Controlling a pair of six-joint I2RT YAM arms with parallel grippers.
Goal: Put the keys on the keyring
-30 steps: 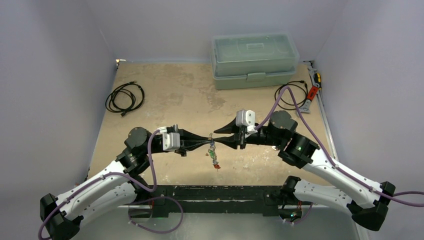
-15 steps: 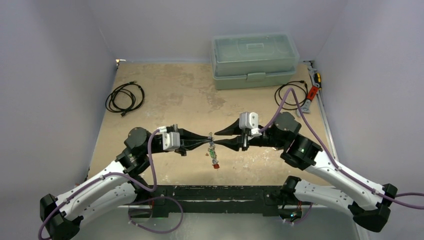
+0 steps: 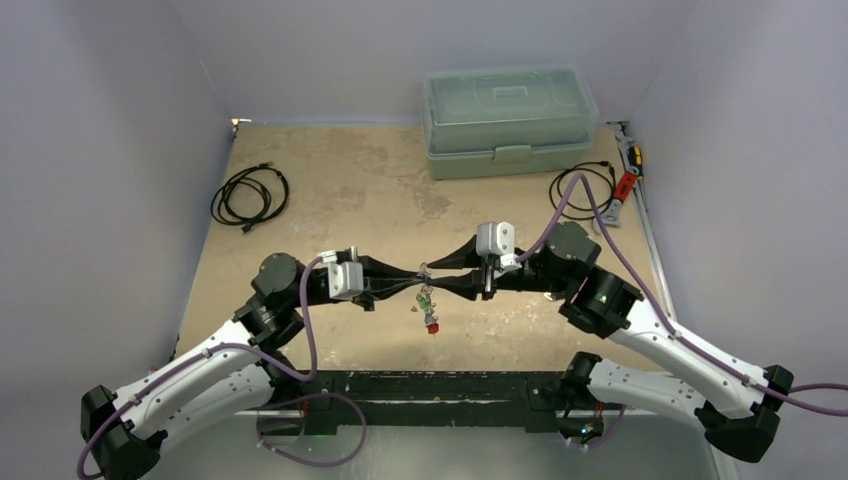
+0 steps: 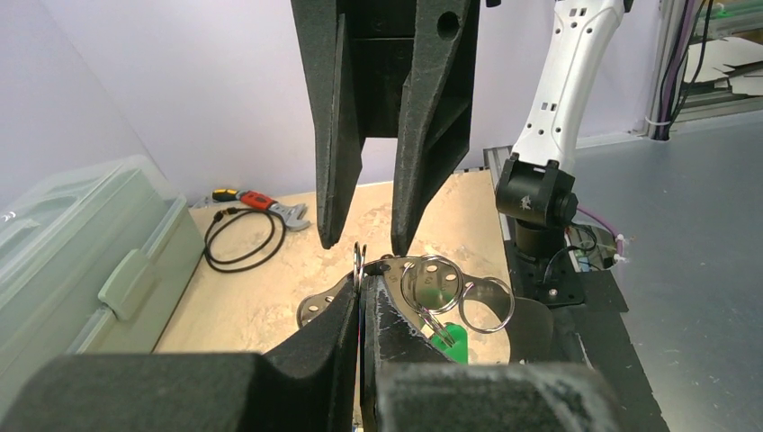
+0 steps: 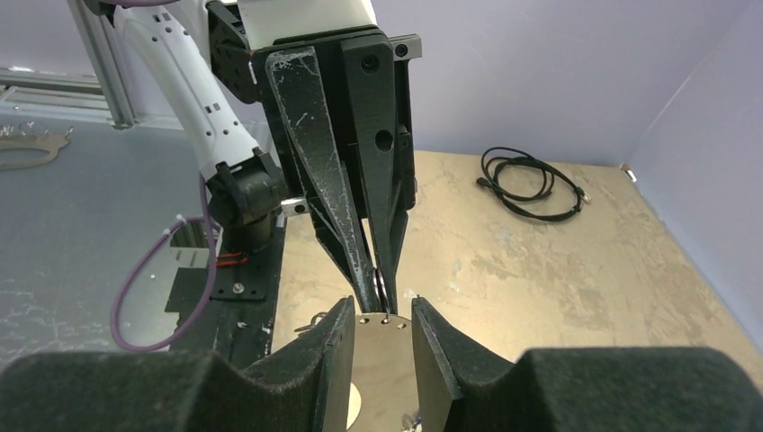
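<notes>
Dangling colour-tagged keys [image 3: 429, 308] beneath thin round metal keyring [image 4: 359, 260]

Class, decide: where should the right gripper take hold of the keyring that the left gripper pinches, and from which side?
Probably the bare arc of the keyring beyond the left gripper. Come head-on from the opposite side, where the right gripper hovers with jaws open astride it: the ring stands thin and edge-on, so close across its flat faces.
</notes>
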